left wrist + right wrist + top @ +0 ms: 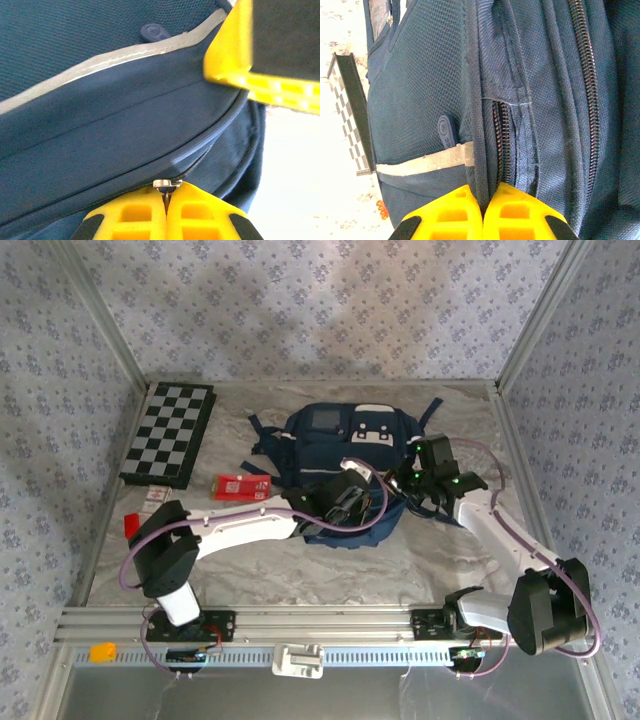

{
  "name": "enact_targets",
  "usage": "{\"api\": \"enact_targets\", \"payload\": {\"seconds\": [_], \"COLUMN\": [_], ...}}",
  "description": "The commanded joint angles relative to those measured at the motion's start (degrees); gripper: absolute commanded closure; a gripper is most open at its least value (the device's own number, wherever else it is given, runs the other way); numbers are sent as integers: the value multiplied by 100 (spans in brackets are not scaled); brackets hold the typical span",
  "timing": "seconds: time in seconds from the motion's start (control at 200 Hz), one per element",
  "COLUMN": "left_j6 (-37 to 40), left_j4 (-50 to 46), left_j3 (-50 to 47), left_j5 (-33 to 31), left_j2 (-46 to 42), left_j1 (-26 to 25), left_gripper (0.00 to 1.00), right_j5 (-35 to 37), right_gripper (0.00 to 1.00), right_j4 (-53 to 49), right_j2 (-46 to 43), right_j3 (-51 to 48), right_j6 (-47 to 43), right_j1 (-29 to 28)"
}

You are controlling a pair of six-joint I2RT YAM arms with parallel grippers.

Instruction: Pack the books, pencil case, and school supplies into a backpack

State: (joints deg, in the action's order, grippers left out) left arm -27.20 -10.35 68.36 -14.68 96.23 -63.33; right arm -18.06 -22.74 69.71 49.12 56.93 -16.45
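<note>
Navy backpack (310,430), left pincer (166,199) clamped on zipper pull (166,184), right pincer (482,202) pinching backpack seam (479,165), pencil case (241,486) markings illegible

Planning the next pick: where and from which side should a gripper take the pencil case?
From above, pinching the pencil case across its short width near the middle. It lies flat on the table, long side roughly left to right, left of the backpack, so probably only its long edges offer a hold.

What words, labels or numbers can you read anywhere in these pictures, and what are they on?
No text is legible.
Small flat red rectangular pack: white markings, too small to read.
Navy blue fabric backpack: pale front patches, nothing readable.
</note>
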Motion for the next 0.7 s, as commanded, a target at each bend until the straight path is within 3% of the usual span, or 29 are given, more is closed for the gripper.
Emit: {"api": "enact_targets", "payload": {"seconds": [0.0,0.11,0.36,0.695], "left_j6": [848,1165,1935,3095], "left_j4": [-637,-629,639,2292], "left_j3": [-438,-846,-1836,-2624], "left_j5": [-293,-377,144,472], "left_j2": [-599,-892,-1376,-1455], "left_j1": [90,436,1539,2225], "left_gripper": [100,100,100,100], "right_j5": [284,411,222,308], "right_gripper": [100,100,100,100], "right_j4": [-262,-595,-871,-1440], "right_j2": [-185,-239,-260,-440], "right_j3": [288,515,634,815], "right_j6": [-465,-800,-1011,-1346], "right_j1": [505,648,1174,1441]}}
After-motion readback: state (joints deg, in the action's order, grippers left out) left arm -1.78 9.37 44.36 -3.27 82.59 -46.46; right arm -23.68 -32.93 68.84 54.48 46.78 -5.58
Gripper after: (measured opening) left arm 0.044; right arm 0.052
